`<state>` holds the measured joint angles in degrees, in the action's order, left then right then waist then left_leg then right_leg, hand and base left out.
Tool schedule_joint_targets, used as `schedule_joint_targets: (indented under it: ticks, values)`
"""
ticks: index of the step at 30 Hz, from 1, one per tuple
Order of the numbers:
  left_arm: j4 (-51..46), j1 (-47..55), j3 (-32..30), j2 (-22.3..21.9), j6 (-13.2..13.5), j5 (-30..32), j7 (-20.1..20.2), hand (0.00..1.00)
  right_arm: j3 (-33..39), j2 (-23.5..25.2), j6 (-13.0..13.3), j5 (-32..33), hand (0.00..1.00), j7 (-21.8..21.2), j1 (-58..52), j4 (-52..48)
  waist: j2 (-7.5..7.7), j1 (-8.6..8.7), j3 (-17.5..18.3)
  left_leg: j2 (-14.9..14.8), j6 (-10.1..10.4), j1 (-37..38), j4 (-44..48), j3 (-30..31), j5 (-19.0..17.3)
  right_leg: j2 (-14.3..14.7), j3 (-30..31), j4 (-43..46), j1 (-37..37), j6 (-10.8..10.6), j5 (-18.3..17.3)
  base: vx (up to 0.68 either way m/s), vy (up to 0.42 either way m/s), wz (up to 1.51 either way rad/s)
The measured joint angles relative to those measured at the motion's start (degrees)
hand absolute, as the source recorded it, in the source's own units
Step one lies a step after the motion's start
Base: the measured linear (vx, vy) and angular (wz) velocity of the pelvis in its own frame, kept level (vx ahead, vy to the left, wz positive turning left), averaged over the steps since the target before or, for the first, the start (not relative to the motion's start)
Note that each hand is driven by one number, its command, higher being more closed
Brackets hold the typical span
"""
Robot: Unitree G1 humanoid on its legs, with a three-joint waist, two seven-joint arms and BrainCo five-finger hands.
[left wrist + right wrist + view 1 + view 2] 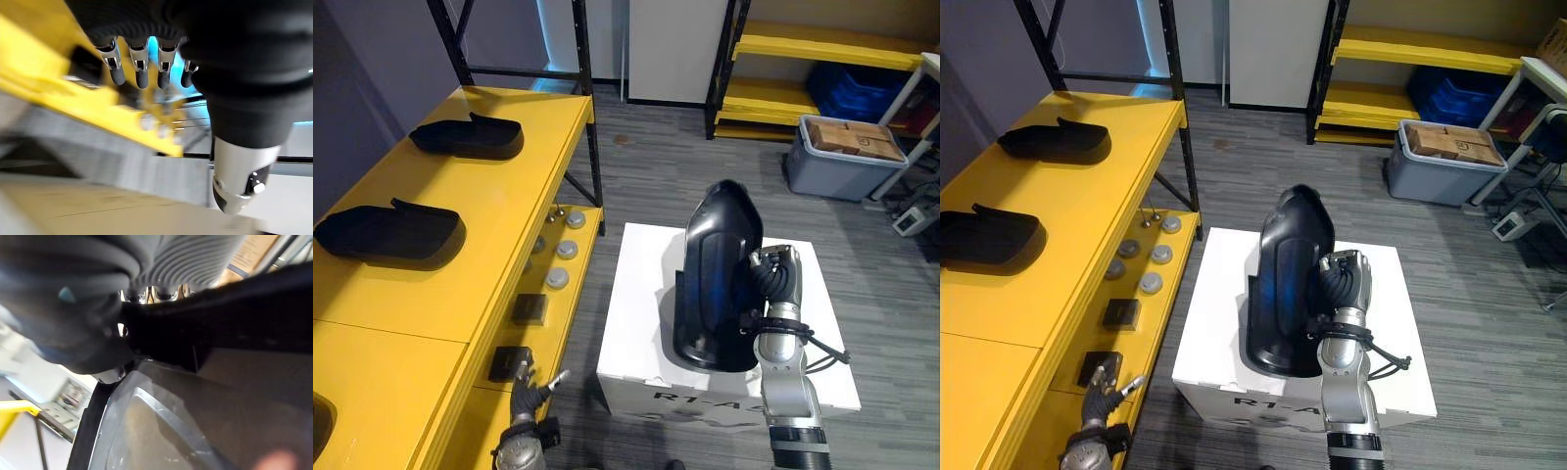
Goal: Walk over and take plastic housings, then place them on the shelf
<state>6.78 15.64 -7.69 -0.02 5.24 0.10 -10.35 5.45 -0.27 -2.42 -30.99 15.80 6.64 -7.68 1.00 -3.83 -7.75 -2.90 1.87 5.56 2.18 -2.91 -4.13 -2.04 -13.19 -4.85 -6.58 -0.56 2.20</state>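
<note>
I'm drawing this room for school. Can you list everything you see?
shelf housings: three, black, atop the yellow shelf, one only partly in view.
held housing: one, black, upright above the white box.
white box: one, white, on the floor.
discs: several, grey, lower shelf level.
blocks: two, dark, near the discs.
bin: one, grey, far right, cardboard box inside.
crates: some, blue, back shelf.
left hand: silver, open, by the yellow shelf.
right hand: silver, curled round the held housing.

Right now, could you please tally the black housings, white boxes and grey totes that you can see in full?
black housings: 3, one held in the right hand
white boxes: 1
grey totes: 1
total: 5
</note>
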Motion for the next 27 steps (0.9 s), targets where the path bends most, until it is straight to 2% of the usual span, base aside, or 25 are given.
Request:
schedule_joint_targets:
  ticks: [6, 9, 12, 15, 18, 27]
  values:
    - [-17.7, -0.3, 0.3, -0.7, 1.6, 0.2, -1.8, 0.00, -1.6, -0.1, 1.3, 0.3, 1.00, 0.0, -0.3, -1.9, -0.25, 0.13, 0.2, 0.0, -0.2, 0.7, 0.0, -0.2, -0.1, 0.0, 0.1, 0.0, -0.6, 0.0, 0.0, 0.00, 0.000, 0.00]
    - [-22.4, -0.6, 0.9, -0.6, 3.1, 0.8, -2.4, 0.00, -2.2, -0.1, 1.6, 0.3, 1.00, 0.0, -0.5, -3.4, -0.56, 0.14, 0.4, 0.0, -0.2, 0.7, 0.0, -0.2, -0.1, 0.0, 0.1, 0.0, -0.7, 0.0, 0.0, 0.00, 0.000, 0.00]
    - [-26.5, -2.4, 4.5, 0.1, 4.0, 1.2, -3.1, 0.00, -2.9, -0.2, 2.1, 0.4, 1.00, 0.0, -0.5, -5.3, -1.31, 0.08, 1.0, 0.1, -0.2, 1.1, 0.0, -0.2, -0.2, 0.0, 0.1, 0.0, -1.1, 0.0, 0.0, 0.00, 0.000, 0.00]
    - [-27.5, -3.6, 7.8, 0.6, 5.1, 1.1, -2.7, 0.00, -4.1, -0.9, 3.2, 1.1, 1.00, 0.1, -0.4, -5.6, -1.40, 0.20, 1.5, 0.0, -0.3, 1.4, 0.0, -0.3, -0.2, 0.0, 0.2, 0.0, -1.4, 0.0, 0.0, 0.00, 0.000, 0.00]
    - [-27.4, -5.9, 12.8, 1.0, 5.2, 1.1, -1.3, 0.00, -5.8, -1.6, 3.5, 1.2, 1.00, 0.1, -0.4, -7.4, -1.43, 0.24, 2.0, 0.0, -0.3, 1.4, 0.0, -0.3, -0.2, 0.1, 0.3, 0.0, -1.3, 0.1, 0.1, -0.02, 0.016, -0.02]
    - [-25.0, -9.6, 20.8, 2.4, 5.2, 0.2, 0.9, 0.00, -11.2, -1.8, 3.8, 2.8, 1.00, 0.5, 4.1, -7.7, -1.41, 0.34, 2.7, -0.1, -0.3, 1.3, 0.0, -1.5, -0.2, 0.6, 1.7, 0.0, -0.5, 0.3, 0.6, -0.02, 0.019, -0.08]
